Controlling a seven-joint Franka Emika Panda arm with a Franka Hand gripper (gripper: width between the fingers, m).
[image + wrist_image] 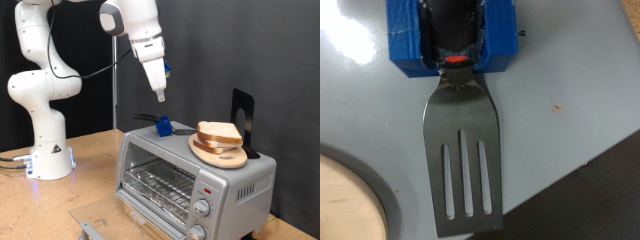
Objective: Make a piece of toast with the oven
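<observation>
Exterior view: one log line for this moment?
gripper over spatula, not gripping it | bread stacked on plate | plate, spatula atop oven

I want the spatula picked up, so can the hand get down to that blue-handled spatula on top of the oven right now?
Probably yes. The hand hangs above the spatula on the oven top, with open air between; the bread stack sits aside.

The wooden tabletop (pixel 90 165) carries the lot. Below the hand (pixel 160 97) and off to the exterior view's right of it, the oven (pixel 195 180) stands directly on the wood, door open, wire rack visible inside. Well off to the exterior view's left of the hand, the arm's white base (pixel 48 158) stands on the same surface, with cables trailing off its side.
</observation>
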